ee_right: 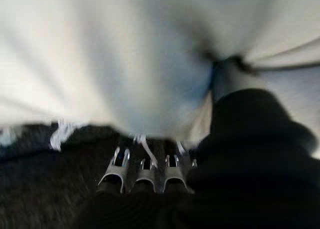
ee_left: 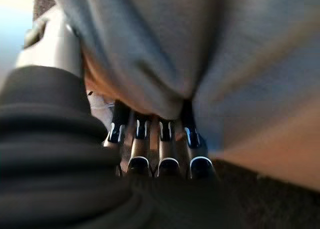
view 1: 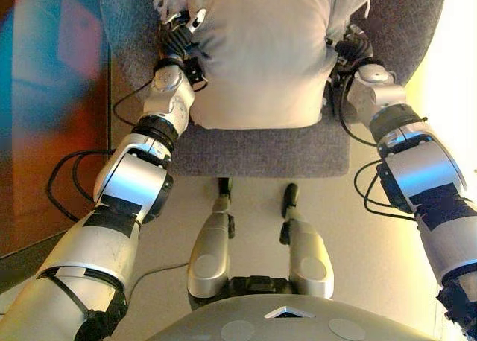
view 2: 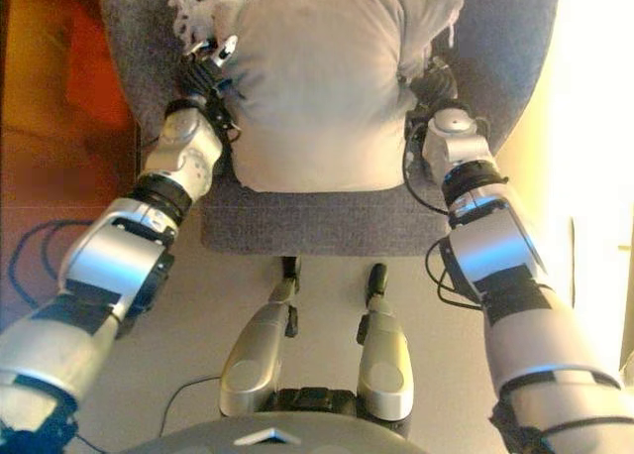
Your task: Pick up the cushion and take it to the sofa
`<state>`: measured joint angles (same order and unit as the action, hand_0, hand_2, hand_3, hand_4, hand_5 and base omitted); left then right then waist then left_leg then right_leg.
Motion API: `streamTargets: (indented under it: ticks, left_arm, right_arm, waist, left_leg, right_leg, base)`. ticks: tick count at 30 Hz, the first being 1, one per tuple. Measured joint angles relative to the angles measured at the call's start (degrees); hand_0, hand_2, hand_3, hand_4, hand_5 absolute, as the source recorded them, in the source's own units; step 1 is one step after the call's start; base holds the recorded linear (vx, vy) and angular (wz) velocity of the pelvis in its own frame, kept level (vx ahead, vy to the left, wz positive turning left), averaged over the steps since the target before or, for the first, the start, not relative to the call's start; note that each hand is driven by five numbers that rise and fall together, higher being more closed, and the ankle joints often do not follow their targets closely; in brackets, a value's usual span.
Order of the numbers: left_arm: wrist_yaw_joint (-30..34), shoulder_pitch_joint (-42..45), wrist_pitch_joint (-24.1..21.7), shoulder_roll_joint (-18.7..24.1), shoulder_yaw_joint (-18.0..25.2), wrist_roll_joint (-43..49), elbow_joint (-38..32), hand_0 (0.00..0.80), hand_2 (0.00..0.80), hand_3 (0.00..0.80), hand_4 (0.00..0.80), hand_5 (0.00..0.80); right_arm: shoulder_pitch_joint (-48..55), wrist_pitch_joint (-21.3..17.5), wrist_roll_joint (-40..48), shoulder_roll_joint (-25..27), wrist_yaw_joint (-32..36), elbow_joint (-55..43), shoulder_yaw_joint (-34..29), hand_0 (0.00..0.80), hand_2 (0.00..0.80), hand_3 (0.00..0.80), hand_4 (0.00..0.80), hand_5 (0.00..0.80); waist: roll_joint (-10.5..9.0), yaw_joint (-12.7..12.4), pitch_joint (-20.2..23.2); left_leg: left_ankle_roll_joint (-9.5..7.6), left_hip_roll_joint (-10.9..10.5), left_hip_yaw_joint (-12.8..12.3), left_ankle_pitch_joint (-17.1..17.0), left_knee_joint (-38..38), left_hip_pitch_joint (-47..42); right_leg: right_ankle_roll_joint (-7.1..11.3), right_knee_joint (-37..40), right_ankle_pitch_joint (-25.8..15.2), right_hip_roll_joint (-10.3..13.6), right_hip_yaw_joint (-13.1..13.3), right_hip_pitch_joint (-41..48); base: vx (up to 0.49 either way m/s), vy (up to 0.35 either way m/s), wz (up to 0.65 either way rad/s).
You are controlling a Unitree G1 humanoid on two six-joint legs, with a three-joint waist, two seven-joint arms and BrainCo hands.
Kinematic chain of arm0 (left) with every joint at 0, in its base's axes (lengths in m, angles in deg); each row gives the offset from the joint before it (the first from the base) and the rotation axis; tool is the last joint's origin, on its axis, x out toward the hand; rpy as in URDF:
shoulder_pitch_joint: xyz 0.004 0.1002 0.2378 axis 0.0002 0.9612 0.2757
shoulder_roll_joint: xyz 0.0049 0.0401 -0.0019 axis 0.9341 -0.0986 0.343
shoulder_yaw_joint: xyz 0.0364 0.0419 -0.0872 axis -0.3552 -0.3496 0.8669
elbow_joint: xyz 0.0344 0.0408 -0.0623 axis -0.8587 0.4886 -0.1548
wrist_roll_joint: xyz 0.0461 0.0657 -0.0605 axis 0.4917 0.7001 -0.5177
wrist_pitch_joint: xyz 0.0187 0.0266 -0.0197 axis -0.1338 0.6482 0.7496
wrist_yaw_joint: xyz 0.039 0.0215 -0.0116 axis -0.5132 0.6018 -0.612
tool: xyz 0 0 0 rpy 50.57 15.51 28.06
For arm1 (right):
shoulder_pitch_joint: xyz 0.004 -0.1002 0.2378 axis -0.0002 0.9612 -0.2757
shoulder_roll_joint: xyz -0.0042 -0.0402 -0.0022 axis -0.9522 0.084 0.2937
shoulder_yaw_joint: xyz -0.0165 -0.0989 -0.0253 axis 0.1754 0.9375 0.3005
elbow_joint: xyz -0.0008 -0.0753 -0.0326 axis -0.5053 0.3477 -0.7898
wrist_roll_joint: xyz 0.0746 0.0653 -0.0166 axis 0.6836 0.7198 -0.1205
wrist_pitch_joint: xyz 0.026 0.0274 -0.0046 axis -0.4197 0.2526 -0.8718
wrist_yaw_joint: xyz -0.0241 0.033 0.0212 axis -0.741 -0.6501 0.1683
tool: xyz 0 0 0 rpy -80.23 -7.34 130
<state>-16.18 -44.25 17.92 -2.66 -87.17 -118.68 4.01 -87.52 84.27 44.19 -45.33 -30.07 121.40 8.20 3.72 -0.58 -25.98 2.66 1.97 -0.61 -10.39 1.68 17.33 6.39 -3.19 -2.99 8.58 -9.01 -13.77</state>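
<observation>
A pale cream cushion [view 1: 261, 51] with white fringe at its far corners lies on a grey upholstered seat [view 1: 261, 151] straight ahead. My left hand [view 1: 179, 39] is at the cushion's left side and my right hand [view 1: 346, 47] at its right side. In the left wrist view the fingers [ee_left: 170, 139] reach under the cushion [ee_left: 165, 44] and the thumb [ee_left: 50, 44] lies against its upper side. In the right wrist view the fingers [ee_right: 142, 166] go under the cushion [ee_right: 100, 54] and the thumb [ee_right: 225, 84] presses a crease into it. The fingertips are hidden beneath it.
The grey seat's front edge [view 2: 327, 246] runs across just beyond my knees. A dark reddish-brown surface [view 1: 45, 95] lies to the left of the seat. Pale floor [view 1: 358, 244] lies in front of it, with bright light along the right side.
</observation>
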Motion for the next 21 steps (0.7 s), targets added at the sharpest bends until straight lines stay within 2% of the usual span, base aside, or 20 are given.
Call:
streamTargets:
  ticks: [5, 9, 12, 14, 16, 19, 21]
  left_arm:
    - [0.32, 1.97, -2.42, 4.26, -0.92, -2.27, -6.58, 0.0, 0.0, 0.0, 0.0, 0.0]
    - [-0.47, 6.78, -5.08, 7.68, -0.52, -3.55, -12.77, 0.0, 0.0, 0.0, 0.0, 0.0]
    - [-1.24, 11.14, -5.42, 10.34, 1.39, -3.11, -15.33, 0.0, 0.0, 0.0, 0.0, 0.0]
    - [-1.31, 16.44, -6.18, 13.1, 4.39, -2.94, -19.39, 0.0, 0.0, 0.0, 0.0, 0.0]
    - [-1.53, 22.98, -7.18, 15.01, 9.14, -0.96, -22.77, 0.0, 0.0, 0.0, 0.0, 0.0]
    - [-2.08, 34.97, -9.42, 14.81, 18.05, -0.56, -27.66, 0.0, 0.0, 0.0, 0.0, 0.0]
    - [-2.84, 43.8, -10.68, 13.89, 22.23, 2.58, -31.66, 0.0, 0.0, 0.0, 0.0, 0.0]
  right_arm:
    - [0.52, -3.9, 1.68, 4.77, -0.97, -3.65, -1.64, 0.0, 0.0, 0.0, 0.0, 0.0]
    - [4.64, -8.09, 2.54, 6.84, -2.24, -11.77, -6.48, 0.0, 0.0, 0.0, 0.0, 0.0]
    - [6.9, -8.54, 3.53, 9.84, -3.34, -13.98, -8.28, 0.0, 0.0, 0.0, 0.0, 0.0]
    - [10.78, -8.83, 4.07, 12.55, -3.5, -18.52, -11.29, 0.0, 0.0, 0.0, 0.0, 0.0]
    - [16.42, -9.17, 4.06, 14.44, -3.87, -22.98, -15.48, 0.0, 0.0, 0.0, 0.0, 0.0]
    - [28.7, -11.03, 3.38, 14.95, -4.24, -29.76, -23.61, 0.0, 0.0, 0.0, 0.0, 0.0]
    - [38.04, -11.43, 2.45, 14.75, -4.36, -35.92, -28.32, 0.0, 0.0, 0.0, 0.0, 0.0]
  waist:
    - [0.58, 0.0, -1.76]
    - [0.55, -0.12, -1.8]
    - [0.54, -0.25, -1.81]
    - [0.54, -0.32, -1.81]
    - [0.53, -0.36, -1.81]
    - [0.52, -0.44, -1.81]
    - [0.47, -0.61, -1.75]
  left_leg:
    - [-0.42, -0.41, -0.33, -0.34, -0.01, 0.4]
    - [-0.42, -0.37, -0.67, -0.35, 0.0, 0.45]
    - [-0.43, -0.4, -0.66, -0.35, 0.02, 0.43]
    - [-0.43, -0.41, -0.65, -0.35, 0.07, 0.24]
    - [-0.43, -0.38, -0.65, -0.35, 0.46, -1.1]
    - [-0.38, -0.49, -0.61, -0.29, 1.31, -5.0]
    - [0.13, -0.1, -0.51, 0.28, 2.12, -7.59]
  right_leg:
    - [0.23, -0.96, 0.1, 0.6, 0.03, -0.94]
    - [0.25, -1.15, 0.13, 0.62, 0.11, -1.21]
    - [0.24, -1.15, 0.12, 0.67, -0.01, -1.16]
    - [0.24, -1.02, 0.12, 0.71, -0.41, -0.76]
    - [0.23, -0.43, 0.14, 0.72, -1.17, 0.82]
    - [0.3, 1.51, 0.45, 0.7, -2.63, 5.96]
    - [0.2, 2.83, 0.73, 0.46, -3.26, 9.02]
  base:
    - [-0.041, 0.013, 0.01]
    - [-0.048, -0.046, -0.03]
    - [-0.037, -0.041, 0.01]
    - [0.007, -0.041, 0.06]
    - [0.028, -0.066, 0.08]
    - [0.093, -0.117, 0.17]
    - [0.145, -0.136, 0.15]
